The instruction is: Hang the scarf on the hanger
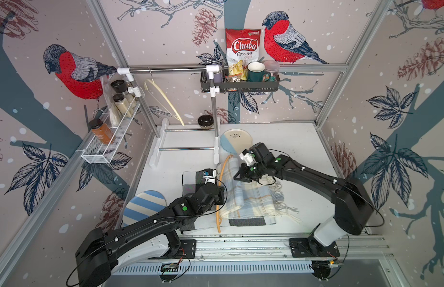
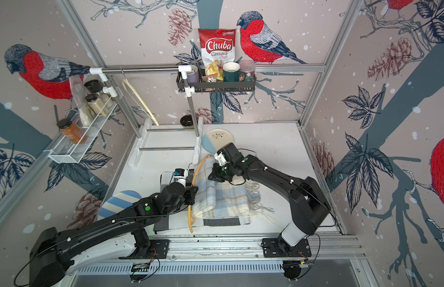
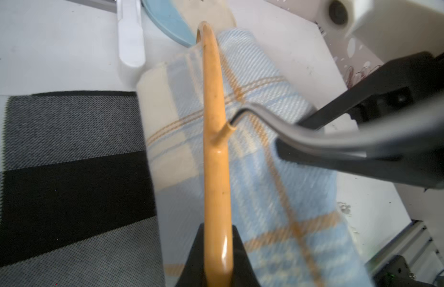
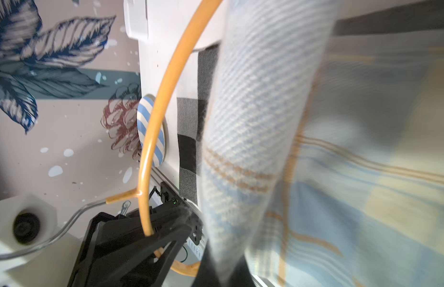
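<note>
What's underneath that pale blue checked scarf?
A grey-and-black checked cloth sticks out from beneath the scarf; its middle and anything else there are covered.

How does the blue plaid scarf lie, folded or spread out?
Folded: the scarf lies in stacked layers on the table, fringe at one side, one fold pinched in the shut right claw.

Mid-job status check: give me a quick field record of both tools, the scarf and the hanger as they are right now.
left tool: shut on the orange hanger, on its arm near the neck
right tool: shut on a raised fold of the plaid scarf
scarf position: mostly lying on the table, on top of a grey checked cloth
scarf through hanger: cannot tell
rail: carries a cream hanger; orange hanger not hung there
</note>
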